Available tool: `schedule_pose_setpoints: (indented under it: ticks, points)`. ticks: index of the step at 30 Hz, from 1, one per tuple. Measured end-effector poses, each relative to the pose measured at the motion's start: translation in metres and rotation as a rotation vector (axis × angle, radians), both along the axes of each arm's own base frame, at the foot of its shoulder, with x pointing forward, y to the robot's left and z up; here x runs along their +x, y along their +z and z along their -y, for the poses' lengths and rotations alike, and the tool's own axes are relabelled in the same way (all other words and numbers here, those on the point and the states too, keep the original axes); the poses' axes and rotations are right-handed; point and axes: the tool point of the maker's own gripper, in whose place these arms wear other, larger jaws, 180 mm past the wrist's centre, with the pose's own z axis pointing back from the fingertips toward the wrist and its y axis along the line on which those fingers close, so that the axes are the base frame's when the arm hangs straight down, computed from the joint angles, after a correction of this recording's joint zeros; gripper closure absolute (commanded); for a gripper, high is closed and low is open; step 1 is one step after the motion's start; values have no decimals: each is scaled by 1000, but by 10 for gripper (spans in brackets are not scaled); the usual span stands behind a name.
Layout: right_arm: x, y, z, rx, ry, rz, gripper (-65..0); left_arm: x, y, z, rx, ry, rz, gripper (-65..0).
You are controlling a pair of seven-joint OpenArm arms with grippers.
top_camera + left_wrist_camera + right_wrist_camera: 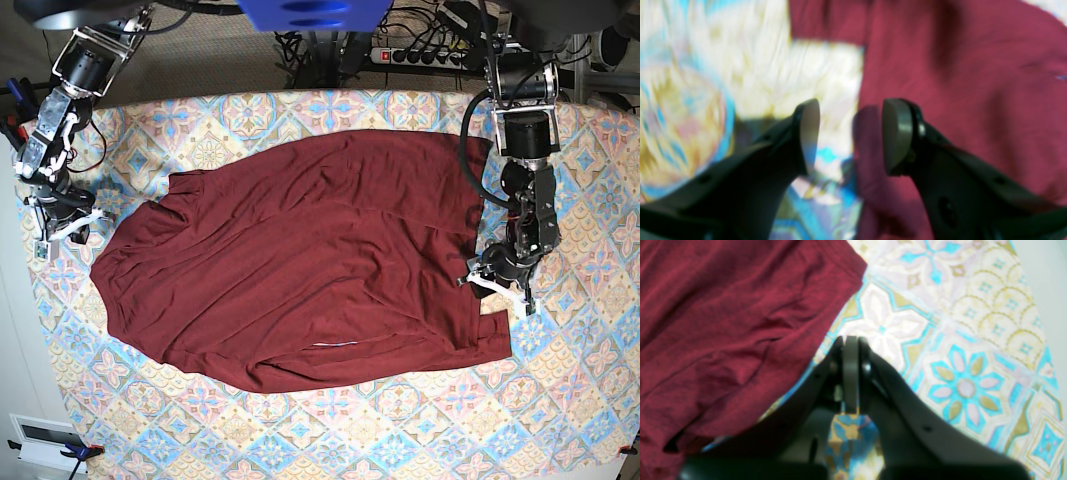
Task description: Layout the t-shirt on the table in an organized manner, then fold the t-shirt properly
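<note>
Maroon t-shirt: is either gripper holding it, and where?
Neither. The left gripper stands open at the dark maroon knit t-shirt's edge; the right gripper is shut, empty.

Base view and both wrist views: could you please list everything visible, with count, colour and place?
t-shirt: one, dark maroon, spread wrinkled across the middle of the table.
table: one, cloth of blue, pink and cream floral tiles, under the t-shirt.
power strip: one, white, with cables, at the lower left of the base view.
left hand: one, black, open and empty over the t-shirt's edge.
right hand: one, black, shut and empty over bare cloth beside the t-shirt.
</note>
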Motion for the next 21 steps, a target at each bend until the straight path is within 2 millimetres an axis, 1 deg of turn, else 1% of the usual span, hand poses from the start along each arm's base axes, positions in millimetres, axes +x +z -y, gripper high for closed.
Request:
schedule_pose_setpoints:
  ticks: [1, 3, 5, 6, 11, 12, 14, 15, 18, 21]
  points:
    - [0, 0, 0, 0, -1, 2, 0, -1, -3, 1, -11, 2, -7, -296]
    - [0, 0, 0, 0, 0, 0, 0, 7, -3, 4, -22, 7, -14, -287]
    - [-1, -1, 1, -3, -5, -5, 0, 13, -4, 8, -31, 16, -14, -254]
    - [-2, -1, 1, -3, -5, -5, 0, 16, -4, 14, -46, 11, -16, -221]
    - [-1, -1, 0, 0, -1, -2, 0, 24, -1, 29, -70, 0, -21, -16]
    - [-1, -1, 0, -2, -2, -4, 0, 29, 3, 33, -76, -1, -3, 0]
    - [-1, -1, 0, -1, 0, -3, 0, 37, 9, 40, -89, -6, 18, -4]
    - [0, 1, 0, -3, 1, 1, 0, 43, 16, 42, -92, -5, 35, -10]
    - [2, 6, 1, -13, 0, 14, 0, 65, 39, 37, -91, 5, 78, 0]
    - [2, 7, 0, -13, 3, 17, 0, 84, 56, 31, -94, 21, 113, 0]
